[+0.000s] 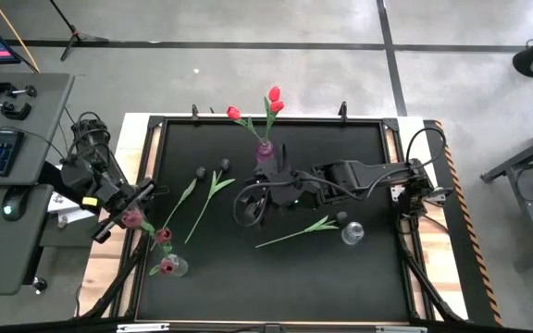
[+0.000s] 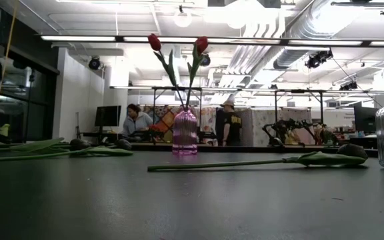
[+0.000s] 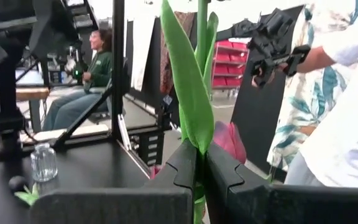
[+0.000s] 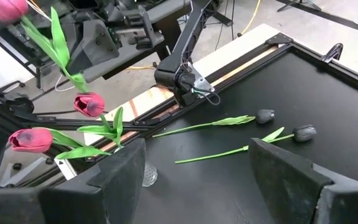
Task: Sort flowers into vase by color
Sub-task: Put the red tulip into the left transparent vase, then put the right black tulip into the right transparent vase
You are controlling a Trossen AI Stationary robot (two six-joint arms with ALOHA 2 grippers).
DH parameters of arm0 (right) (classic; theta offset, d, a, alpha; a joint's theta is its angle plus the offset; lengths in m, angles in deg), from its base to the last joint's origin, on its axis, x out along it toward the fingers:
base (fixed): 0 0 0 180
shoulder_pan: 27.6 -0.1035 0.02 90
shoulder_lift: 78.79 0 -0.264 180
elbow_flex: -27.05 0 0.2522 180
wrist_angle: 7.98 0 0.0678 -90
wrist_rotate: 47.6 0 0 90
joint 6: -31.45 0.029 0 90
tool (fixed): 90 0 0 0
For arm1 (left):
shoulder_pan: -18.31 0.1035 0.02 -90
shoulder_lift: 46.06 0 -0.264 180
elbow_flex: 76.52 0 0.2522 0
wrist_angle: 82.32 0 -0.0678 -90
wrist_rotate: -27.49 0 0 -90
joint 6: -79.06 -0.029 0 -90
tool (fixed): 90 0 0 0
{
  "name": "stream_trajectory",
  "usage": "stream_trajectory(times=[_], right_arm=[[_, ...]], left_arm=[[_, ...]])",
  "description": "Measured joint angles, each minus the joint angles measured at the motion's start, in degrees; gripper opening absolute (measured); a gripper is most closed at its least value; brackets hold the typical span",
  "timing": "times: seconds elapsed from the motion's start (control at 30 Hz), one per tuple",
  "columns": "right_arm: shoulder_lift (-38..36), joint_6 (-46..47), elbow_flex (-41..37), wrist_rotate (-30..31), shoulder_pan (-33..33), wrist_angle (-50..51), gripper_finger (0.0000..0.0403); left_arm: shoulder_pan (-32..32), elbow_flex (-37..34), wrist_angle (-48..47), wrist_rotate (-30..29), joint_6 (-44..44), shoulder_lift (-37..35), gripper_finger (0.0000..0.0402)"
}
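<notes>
While the left gripper is closed on the green stem of a pink tulip at the left edge of the bench, the right gripper hangs over the middle of the bench with its fingers spread apart and nothing between them. Two more pink tulips stand in a clear vase near the front left corner, just beside the held flower. Three red tulips stand upright in a purple vase at the back centre. Three dark tulips lie flat on the bench: two left of centre, side by side, and one right of centre, its head just beside an empty clear jar.
</notes>
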Motion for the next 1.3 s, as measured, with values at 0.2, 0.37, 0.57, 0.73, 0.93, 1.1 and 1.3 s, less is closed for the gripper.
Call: stream_trajectory(times=[0.2,0.37,0.57,0.73,0.93,1.1,1.3], right_arm=[[0.00,0.12,0.00,0.02,0.00,0.00,0.0271],[0.00,0.12,0.00,0.04,0.00,0.02,0.0271],[0.00,0.12,0.01,0.04,0.00,0.02,0.0271],[0.00,0.12,0.00,0.04,0.00,0.02,0.0271],[0.00,0.12,0.00,0.02,-0.02,0.02,0.0271],[0.00,0.12,0.00,0.02,-0.04,0.02,0.0271],[0.00,0.12,0.00,0.02,-0.04,0.04,0.0271]], left_arm=[[0.00,0.00,-0.24,-0.07,0.19,1.92,0.0000],[0.00,0.00,-0.10,-0.11,1.56,3.54,0.0000],[0.00,0.00,-0.95,1.45,4.93,3.77,0.0001],[0.00,0.00,-1.18,3.25,6.14,3.77,0.0014],[0.00,0.00,-1.18,3.28,6.22,3.77,0.0064],[0.00,0.00,-1.14,3.29,6.80,3.76,0.0122],[0.00,0.00,-0.15,4.72,7.78,3.71,0.0183]])
